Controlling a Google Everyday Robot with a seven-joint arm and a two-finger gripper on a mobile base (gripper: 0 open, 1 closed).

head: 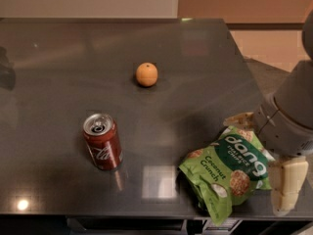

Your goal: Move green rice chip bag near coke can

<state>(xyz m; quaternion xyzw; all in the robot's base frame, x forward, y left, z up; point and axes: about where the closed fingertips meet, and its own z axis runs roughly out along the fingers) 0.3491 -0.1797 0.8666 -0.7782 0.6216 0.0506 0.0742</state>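
Okay, gripper (260,163) blocky cream fingers (288,184) spread wide, flanking crinkly green rice chip bag (226,171); cylindrical coke can (102,141) well left.

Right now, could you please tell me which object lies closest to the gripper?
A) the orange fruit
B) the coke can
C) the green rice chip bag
C: the gripper straddles the right end of the green rice chip bag with its fingers spread, while the coke can and the orange sit well away from it.
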